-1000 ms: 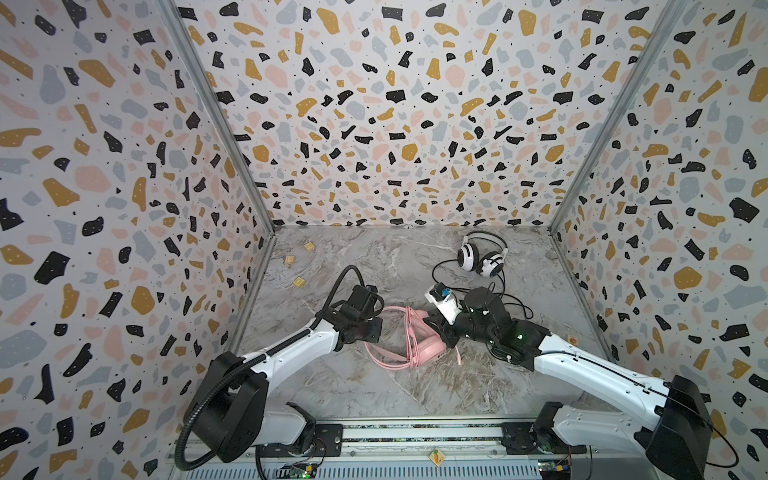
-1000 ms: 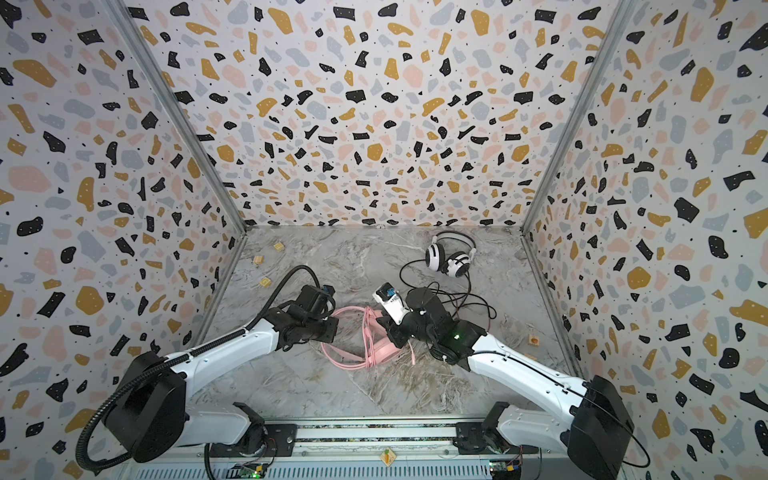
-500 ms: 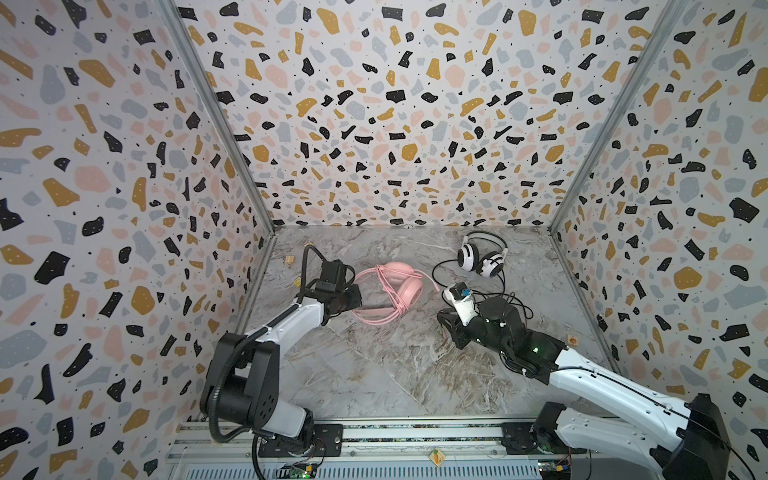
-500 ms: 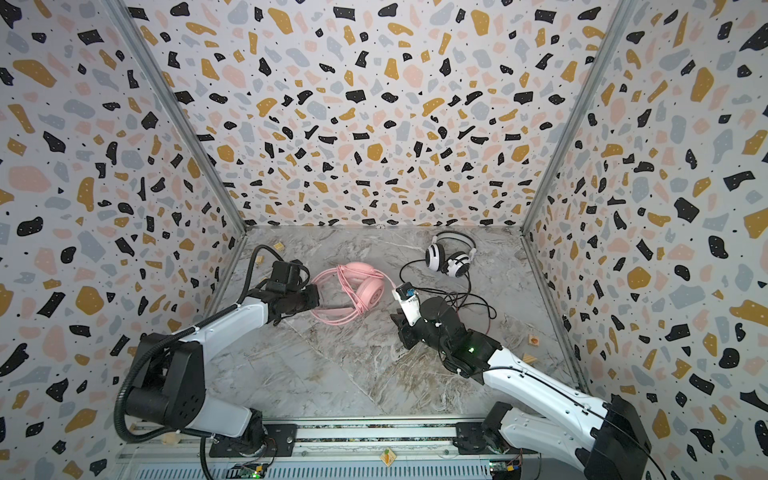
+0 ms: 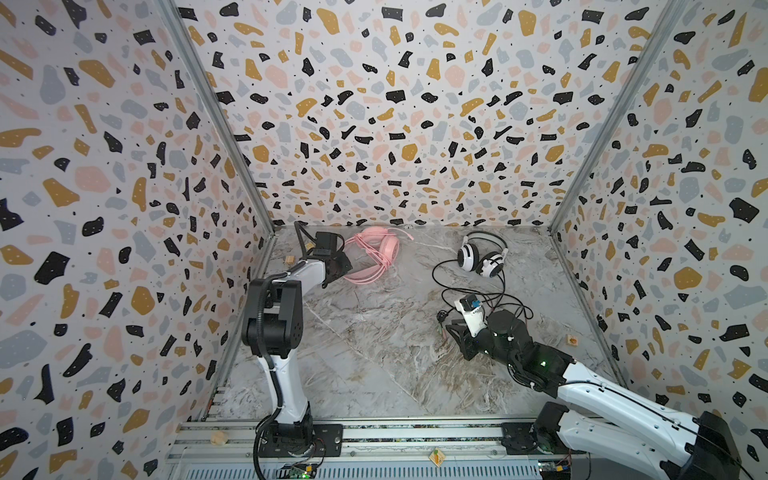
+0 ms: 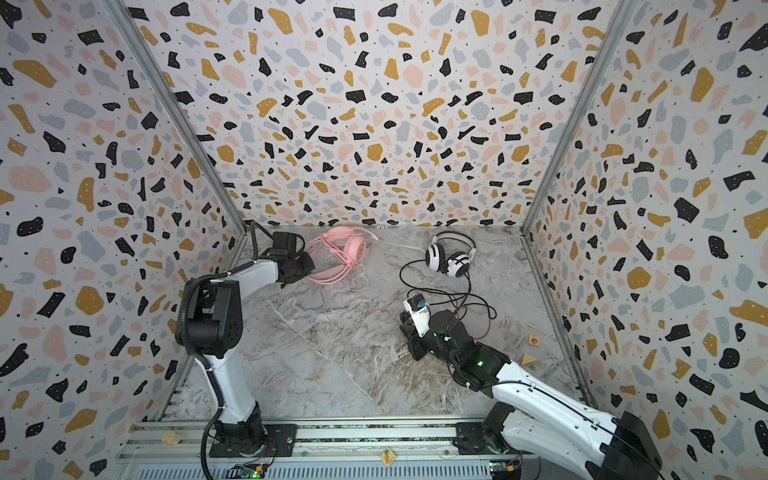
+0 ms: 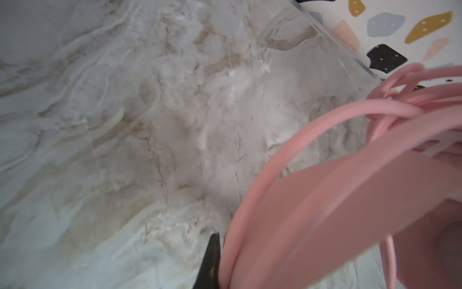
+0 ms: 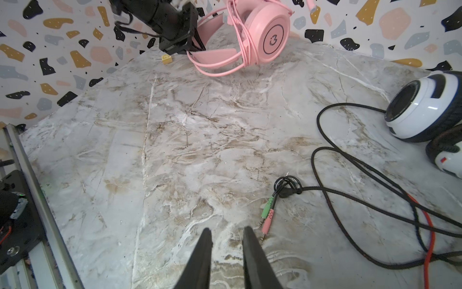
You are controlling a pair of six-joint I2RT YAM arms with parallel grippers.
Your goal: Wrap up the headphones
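The pink headphones [image 5: 376,255] [image 6: 345,253] [image 8: 265,37] sit at the back left near the wall, with the pink cord looped around the earcups and headband. My left gripper [image 5: 338,266] [image 6: 305,266] [image 8: 197,42] is shut on the pink headband [image 7: 325,200]; only one black finger [image 7: 210,262] shows beside it. The white-and-black headphones [image 5: 480,255] [image 6: 446,257] [image 8: 422,115] lie at the back right, their black cord [image 5: 469,291] [image 8: 350,180] sprawled loose. My right gripper [image 5: 453,332] [image 6: 409,332] [image 8: 227,231] hangs slightly open and holds nothing, just beside the cord's green and pink plugs [image 8: 267,215].
Small wooden blocks lie by the right wall [image 5: 572,340] [image 6: 534,340] and by the left wall [image 5: 288,259] [image 8: 166,59]. A red wire [image 8: 430,237] runs along with the black cord. Patterned walls close three sides. The arms' metal rail [image 5: 374,436] runs along the front.
My left gripper has carried the pink headphones from the front centre to the back left. My right gripper has drawn away from them, to the right, near the black cord's plugs.
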